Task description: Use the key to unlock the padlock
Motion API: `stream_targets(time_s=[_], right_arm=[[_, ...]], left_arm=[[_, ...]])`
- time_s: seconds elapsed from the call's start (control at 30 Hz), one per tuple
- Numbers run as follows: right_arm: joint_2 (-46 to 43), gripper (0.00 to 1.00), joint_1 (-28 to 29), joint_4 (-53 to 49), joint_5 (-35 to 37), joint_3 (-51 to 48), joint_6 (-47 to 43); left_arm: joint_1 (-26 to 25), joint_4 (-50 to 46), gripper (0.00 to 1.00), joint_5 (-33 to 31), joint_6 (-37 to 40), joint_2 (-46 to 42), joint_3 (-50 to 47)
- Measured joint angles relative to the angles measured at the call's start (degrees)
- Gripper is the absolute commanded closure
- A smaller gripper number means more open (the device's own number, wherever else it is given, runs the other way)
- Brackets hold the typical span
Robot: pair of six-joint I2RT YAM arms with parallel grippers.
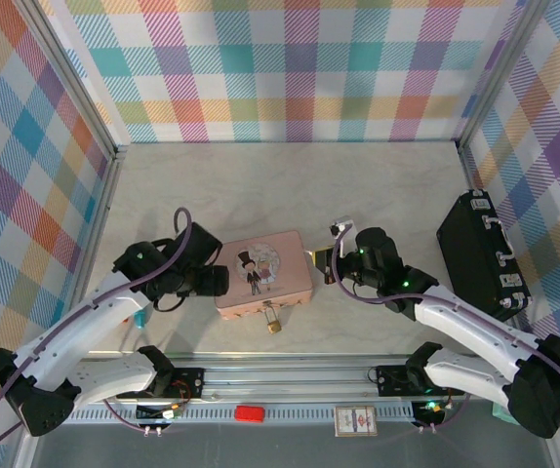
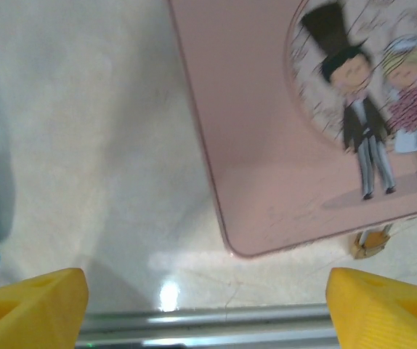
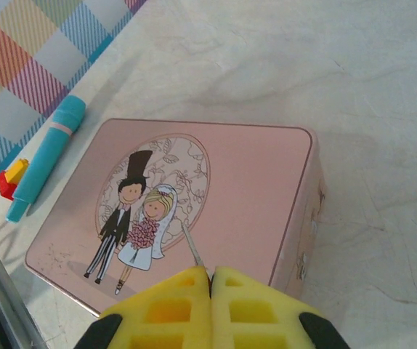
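Nearest me, the padlock [image 1: 274, 323] lies on the surface [image 1: 378, 195] just off the near wall of the pink tin [image 1: 260, 255]. Its long axis runs near to far. The shackle end sits against the tin, seemingly hooked at the clasp, and the brass body points back toward the arm bases.

The left fingers [image 1: 219, 283] hover at the tin's left end, spread wide and released, grasping nothing. From their wrist camera the padlock peeps out beyond the tin's near corner, on the right-hand side.

The right fingers [image 3: 210, 282] hang over the tin's right end, clenched on the key [image 3: 192, 248]. Its thin grey shaft sticks straight out from their tips across the lid.

From the key, the padlock lies toward the bases and to the left, below lid level. I judge the key must swing round to meet the body's near end. The left fingers stand slightly nearer, well placed to steady it.

The tin is shut, its contents hidden. A teal marker [image 3: 45, 156] and a red-and-yellow block [image 3: 9, 178] lie beyond its left end. Farther right, a closed black case [image 1: 480, 253] sits well apart.
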Motion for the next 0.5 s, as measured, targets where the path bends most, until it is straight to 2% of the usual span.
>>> stream_targets(time_s=[0.07, 0.23, 0.5], right_arm=[[0.3, 1.0, 0.0, -0.3, 0.0, 0.0, 0.3], [0.6, 1.0, 0.0, -0.4, 0.2, 0.0, 1.6], [0.9, 1.0, 0.0, -1.7, 1.4, 0.1, 2.8]], left_arm=[[-0.8, -0.4, 0.06, 1.4, -2.0, -0.7, -2.1], [-4.5, 1.0, 0.04, 4.2, -3.6, 1.3, -5.4], [-6.6, 7.5, 0.02, 6.1, -2.0, 8.8, -7.8]])
